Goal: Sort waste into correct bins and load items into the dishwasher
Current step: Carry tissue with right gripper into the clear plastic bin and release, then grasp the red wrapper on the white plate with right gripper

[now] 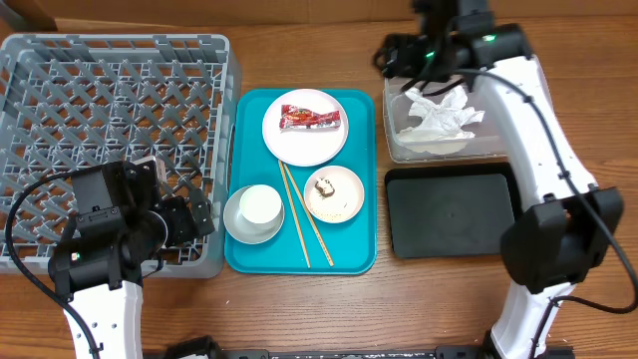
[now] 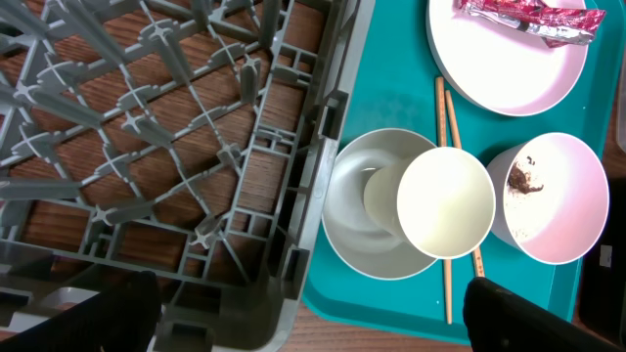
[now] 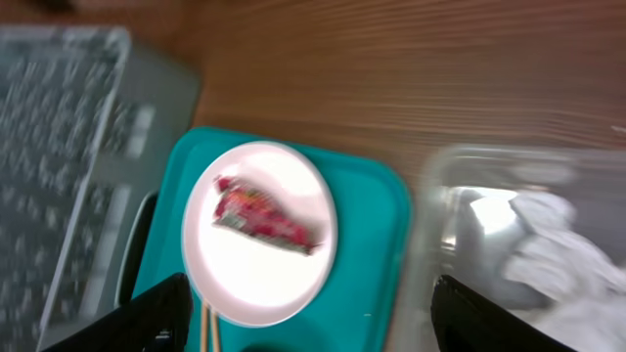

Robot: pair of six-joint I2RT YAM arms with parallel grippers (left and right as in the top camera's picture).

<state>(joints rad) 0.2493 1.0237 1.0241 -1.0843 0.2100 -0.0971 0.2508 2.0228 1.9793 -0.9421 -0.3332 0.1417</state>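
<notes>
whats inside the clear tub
A crumpled white napkin lies in the clear tub. Anything under the napkin is covered, and the right arm hides the tub's far edge.

Robot lab: two robot arms at a wooden table.
</notes>
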